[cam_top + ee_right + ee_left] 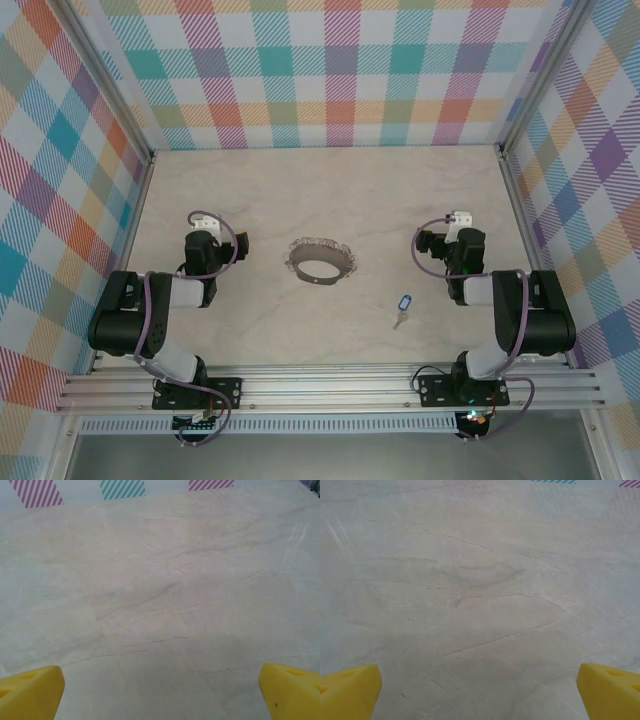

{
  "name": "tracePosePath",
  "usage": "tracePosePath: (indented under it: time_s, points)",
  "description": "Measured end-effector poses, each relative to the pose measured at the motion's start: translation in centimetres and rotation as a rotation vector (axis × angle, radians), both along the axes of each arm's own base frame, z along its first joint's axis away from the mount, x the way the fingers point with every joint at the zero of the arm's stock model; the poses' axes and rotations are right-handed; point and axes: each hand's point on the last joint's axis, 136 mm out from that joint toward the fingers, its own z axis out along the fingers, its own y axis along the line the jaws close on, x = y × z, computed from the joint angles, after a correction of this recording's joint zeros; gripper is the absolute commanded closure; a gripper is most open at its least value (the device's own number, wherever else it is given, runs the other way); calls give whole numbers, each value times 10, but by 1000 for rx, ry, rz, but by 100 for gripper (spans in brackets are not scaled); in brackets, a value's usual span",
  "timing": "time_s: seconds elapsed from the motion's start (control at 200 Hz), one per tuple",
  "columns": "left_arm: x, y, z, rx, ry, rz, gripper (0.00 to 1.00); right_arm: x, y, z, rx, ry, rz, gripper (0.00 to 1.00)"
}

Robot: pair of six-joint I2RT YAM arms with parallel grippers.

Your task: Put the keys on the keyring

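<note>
Keys [402, 307] lie flat on the table [300, 190], loose, right of the keyring [321, 262] and nearer the arm bases than it, clearly apart from it. Blue oval tag is on the end away from the bases, the small silver key on the near end, the two joined. White label on the tag is too small to read.

Keyring lies flat about mid-table, a grey hoop with a fringe of fine wire loops bunched along its far edge. Nothing touches it.

Left gripper [480, 695] is parked left of the keyring, well apart from it. In the left wrist view its yellow fingertips [347, 692] sit at opposite bottom corners, jaws spread wide with marbled tabletop between them.

Right gripper [160, 692] is right of the keyring, also well apart, and farther from the bases than the keys. Same state: yellow fingertips [30, 690] wide apart over bare table.

Both arms are reaching forward from their bases, purple cables [235, 240] looped at the wrists. Plaid walls [320, 70] stand on three sides of the keyring, and an aluminium rail [330, 385] carries the bases along the near edge.
</note>
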Motion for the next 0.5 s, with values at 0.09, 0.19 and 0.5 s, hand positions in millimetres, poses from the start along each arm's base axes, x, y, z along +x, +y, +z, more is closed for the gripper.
tracePosePath:
  time_s: [0.09, 0.19, 0.5]
  points:
    - [0, 0, 0, 0, 0, 0, 0, 0, 3, 0, 3, 0, 16, 0]
    - [0, 0, 0, 0, 0, 0, 0, 0, 4, 0, 3, 0, 27, 0]
    - [0, 0, 0, 0, 0, 0, 0, 0, 6, 0, -1, 0, 37, 0]
